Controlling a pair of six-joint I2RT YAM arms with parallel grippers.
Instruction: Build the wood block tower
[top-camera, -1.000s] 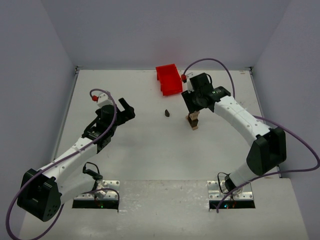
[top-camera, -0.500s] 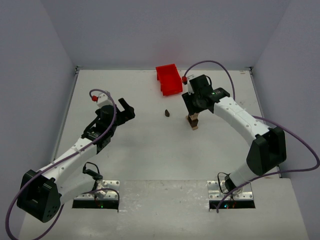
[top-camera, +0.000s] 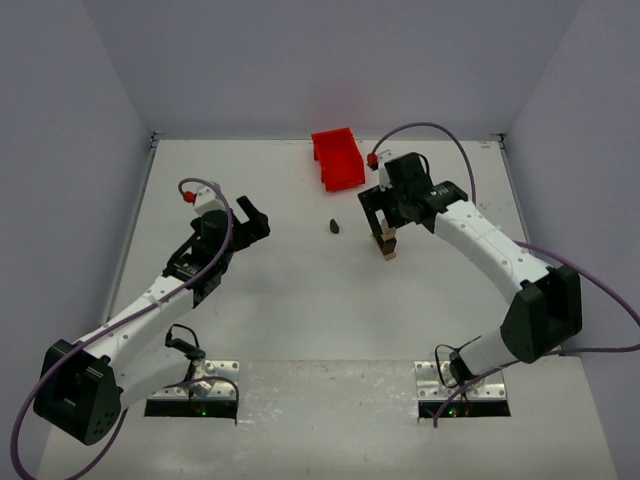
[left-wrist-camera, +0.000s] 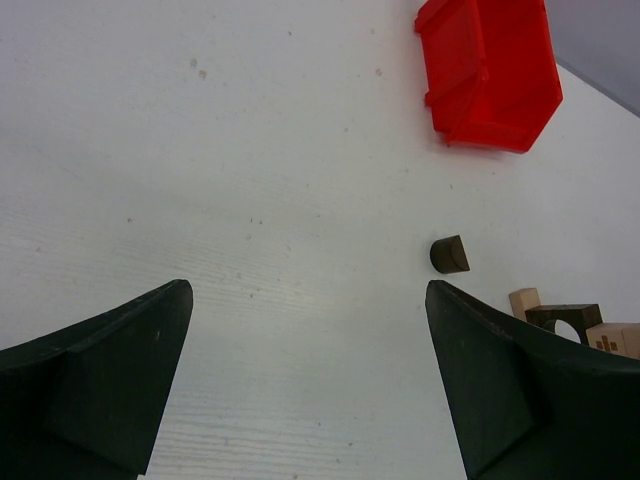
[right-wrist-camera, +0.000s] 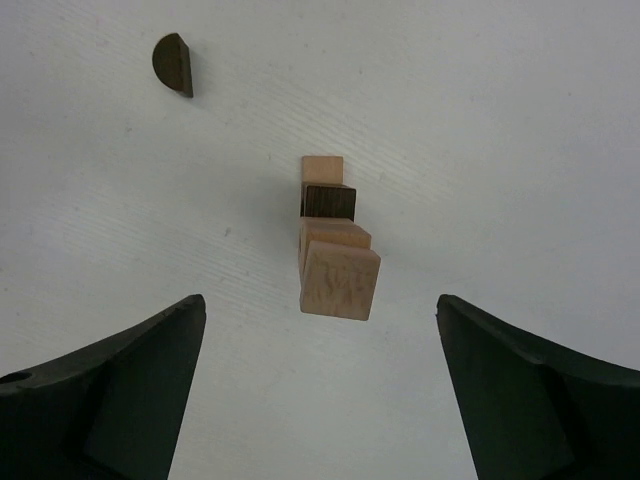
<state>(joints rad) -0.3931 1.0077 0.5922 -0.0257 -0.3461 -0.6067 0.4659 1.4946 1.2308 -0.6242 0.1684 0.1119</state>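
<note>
The right claw (top-camera: 380, 224) has just let go. A second ago it was pinched on the top of the tower; now it is spread wide and hangs over the stack, touching nothing. The top pale block therefore looks placed. The tower (right-wrist-camera: 335, 250) stands free, at the middle of the right wrist view and just right of centre in the top view. From above it shows four blocks: pale, pale, dark and pale, going down. I cannot tell if more are hidden.

One loose dark half-round (right-wrist-camera: 172, 62) lies at upper left, well apart, and is probably the next piece. One red bin (top-camera: 337, 158) sits at upper middle of the top view. The left claw (left-wrist-camera: 307, 290), spread and empty, hangs left of centre.
</note>
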